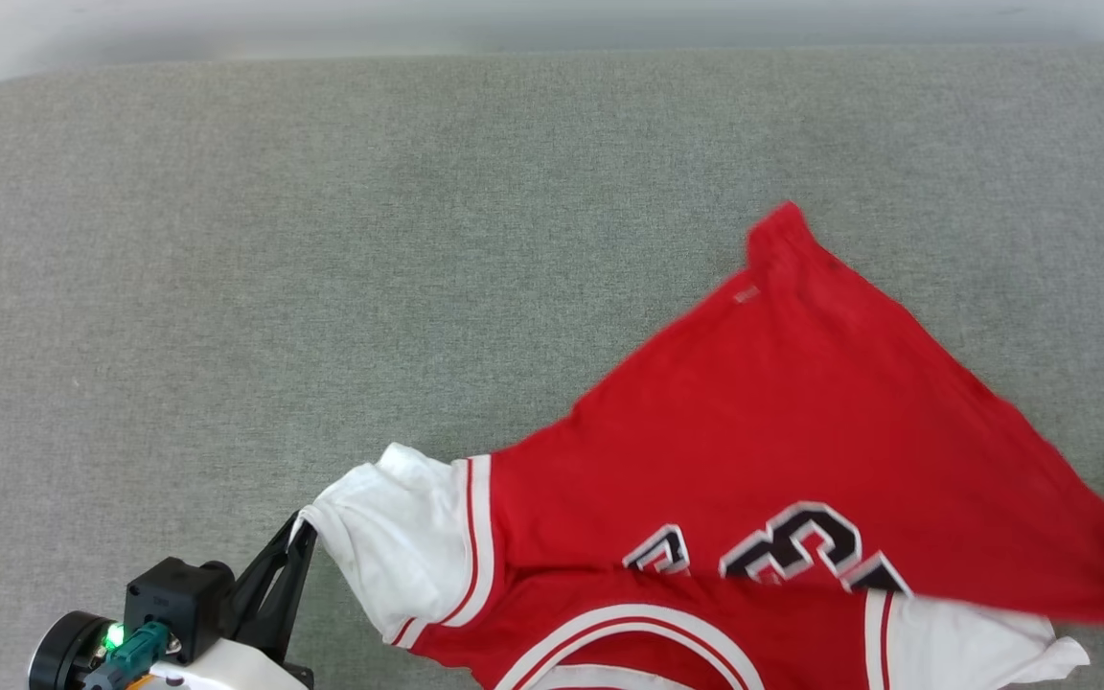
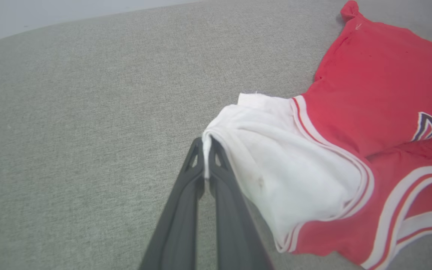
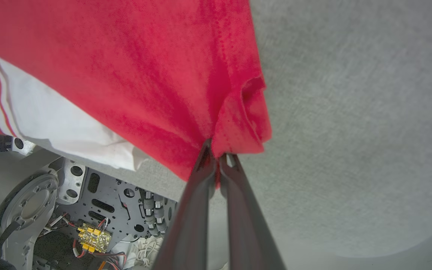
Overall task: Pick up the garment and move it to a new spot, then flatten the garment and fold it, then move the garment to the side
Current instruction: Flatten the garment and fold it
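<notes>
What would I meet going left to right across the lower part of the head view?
Left end effector, then the garment: white sleeve → number print → second white sleeve.

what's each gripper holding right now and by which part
Both hold the garment: the left gripper pinches the edge of a white sleeve, the right gripper a bunched red edge.

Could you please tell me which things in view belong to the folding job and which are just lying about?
Part of the job: the garment, left gripper shut on its white sleeve, right gripper shut on a red corner.
Just there: the grey surface under it; the robot's base with a yellow connector.
</notes>
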`<state>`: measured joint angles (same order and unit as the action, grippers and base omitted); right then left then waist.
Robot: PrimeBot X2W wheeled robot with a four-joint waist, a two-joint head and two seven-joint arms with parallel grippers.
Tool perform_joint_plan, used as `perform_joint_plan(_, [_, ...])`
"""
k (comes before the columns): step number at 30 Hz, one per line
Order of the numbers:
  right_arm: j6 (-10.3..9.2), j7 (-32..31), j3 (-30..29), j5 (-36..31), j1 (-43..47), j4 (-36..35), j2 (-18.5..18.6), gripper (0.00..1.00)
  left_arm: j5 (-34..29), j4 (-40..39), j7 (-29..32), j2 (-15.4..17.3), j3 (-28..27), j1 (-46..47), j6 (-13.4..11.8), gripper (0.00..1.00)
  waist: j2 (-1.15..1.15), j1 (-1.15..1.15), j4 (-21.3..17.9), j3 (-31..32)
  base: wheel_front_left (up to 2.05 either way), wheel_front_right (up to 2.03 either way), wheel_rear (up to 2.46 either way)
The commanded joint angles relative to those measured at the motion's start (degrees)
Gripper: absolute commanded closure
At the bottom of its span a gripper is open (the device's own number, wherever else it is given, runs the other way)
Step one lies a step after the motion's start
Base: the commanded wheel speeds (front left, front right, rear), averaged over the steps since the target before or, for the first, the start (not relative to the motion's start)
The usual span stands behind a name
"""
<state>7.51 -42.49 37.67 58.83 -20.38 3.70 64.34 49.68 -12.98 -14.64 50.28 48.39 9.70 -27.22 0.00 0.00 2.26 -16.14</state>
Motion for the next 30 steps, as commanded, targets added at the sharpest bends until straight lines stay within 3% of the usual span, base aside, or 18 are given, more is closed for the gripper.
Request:
perform_joint_plan(1, [-0.04, 0.58, -0.34, 0.32, 1.73, 0.44, -0.05, 1.0, 0.15, -0.2, -0.2, 0.17, -0.13, -0.36, 0.01, 1.0, 0.0, 0.0, -0.06, 0.01, 0.0, 0.0, 0.0])
perform_joint_plan(7, [-0.04, 4.51, -3.12, 0.32, 11.39, 2.99, -3.2, 1.0, 0.14, 0.15, 0.03, 0.14, 0.12, -0.64, -0.07, 1.0, 0.0, 0.0, -0.31, -0.05, 0.0, 0.0, 0.0])
perform_joint_plan(9, [-0.04, 5.45, -6.14, -0.55, 11.15, 1.56, -3.85, 0.0, 0.34, 0.36, 0.0, 0.05, 0.12, -0.88, -0.14, 1.0, 0.0, 0.0, -0.56, 0.35, 0.0, 0.0, 0.0])
perform_joint_plan(15, [-0.04, 5.17, -14.62, -0.47, 5.36, -3.83, -3.25, 0.0, -0.09, 0.13, -0.05, -0.39, 0.24, -0.43, -0.08, 1.0, 0.0, 0.0, -0.23, 0.47, 0.0, 0.0, 0.0])
perform_joint_plan(19, [-0.04, 1.63, -17.65, -1.81, -2.36, -7.54, -3.17, 0.0, -0.65, 0.2, 0.31, -0.81, 0.55, 0.91, 0.46, 1.0, 0.0, 0.0, 0.56, -0.54, 0.0, 0.0, 0.0])
perform_joint_plan(25, [-0.04, -10.09, -12.33, -5.85, -16.99, -9.91, -6.43, 0.0, -1.9, 0.51, 0.9, -1.98, 1.17, 3.58, 1.41, 1.0, 0.0, 0.0, 2.38, -3.03, 0.0, 0.0, 0.0])
perform_joint_plan(30, [-0.04, -18.21, -4.53, -9.83, -28.86, -6.57, -12.38, 0.0, -2.92, 1.29, 1.18, -3.66, 1.85, 5.9, 2.53, 1.0, 0.0, 0.0, 4.15, -5.79, 0.0, 0.0, 0.0])
